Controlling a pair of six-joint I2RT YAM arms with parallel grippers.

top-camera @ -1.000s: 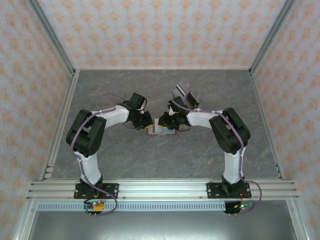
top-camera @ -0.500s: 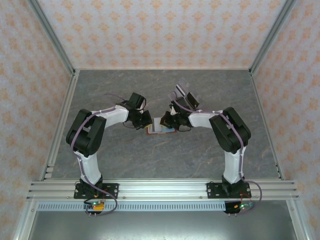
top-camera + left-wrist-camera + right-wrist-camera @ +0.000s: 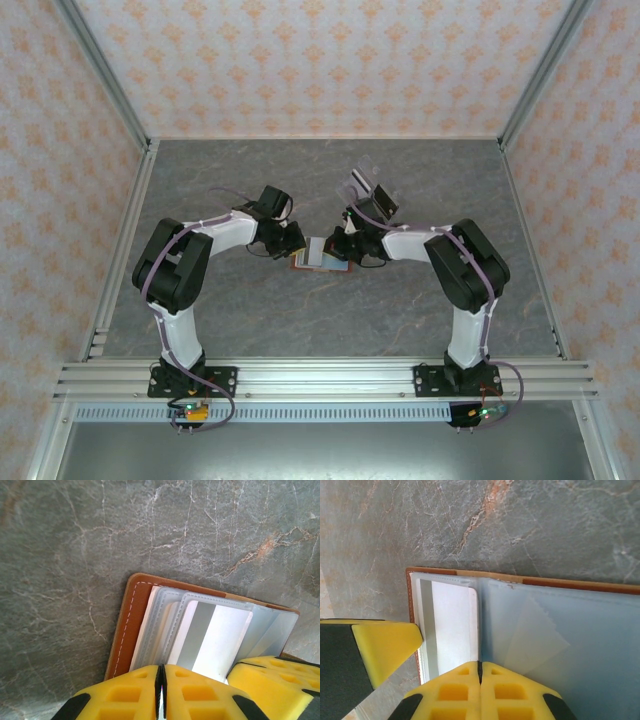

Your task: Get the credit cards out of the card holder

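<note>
A grey, veined stone tabletop is spreading out under the right hand. A clear plastic sleeve is lying on it just beyond that hand. Orange-patterned walls are enclosing the tabletop, and metal rails are running along its near edge.

open tabletop on every side — the centre crowded by left gripper and right gripper over the card holder
</note>
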